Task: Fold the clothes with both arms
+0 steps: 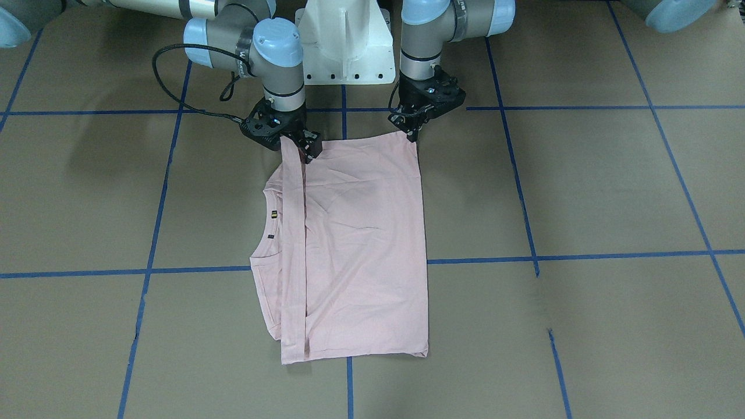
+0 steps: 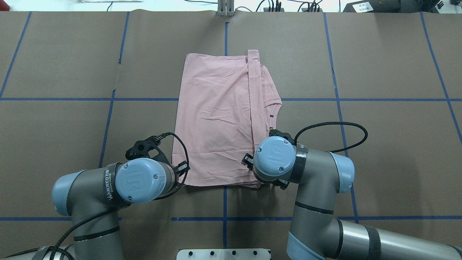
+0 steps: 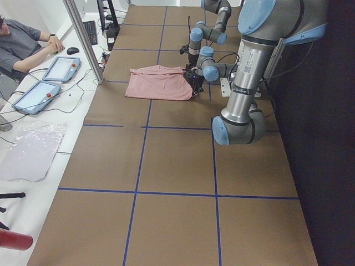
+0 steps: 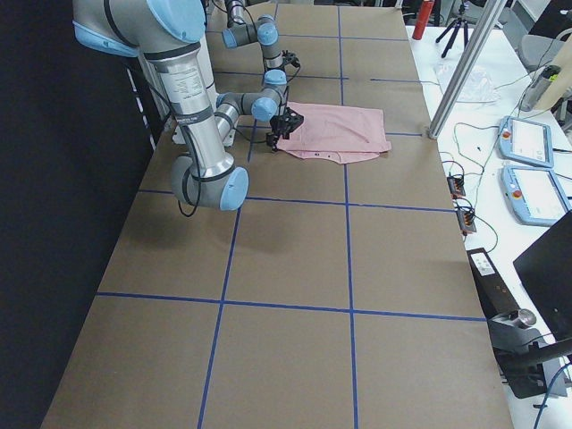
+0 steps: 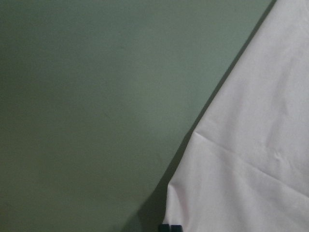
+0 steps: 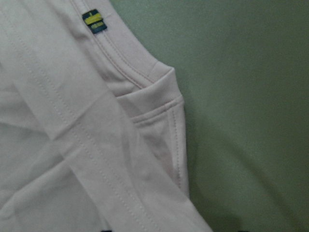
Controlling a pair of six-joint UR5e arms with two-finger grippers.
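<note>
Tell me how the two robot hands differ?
The left gripper is at the shirt's plain corner; the right gripper is at the corner with the folded strip. The left gripper sits mostly off the cloth; the right gripper reaches over it. Both are black and at the same shirt edge.

Robotics lab, test-cell setup. Counter point(image 3: 177, 166) papered brown with a blue tape grid point(image 3: 138, 191), arms point(image 2: 310, 173) either side of a white pedestal point(image 1: 343, 41), and an operator point(image 3: 22, 44) seated alongside with what look like two teach pendants point(image 3: 61, 68).
</note>
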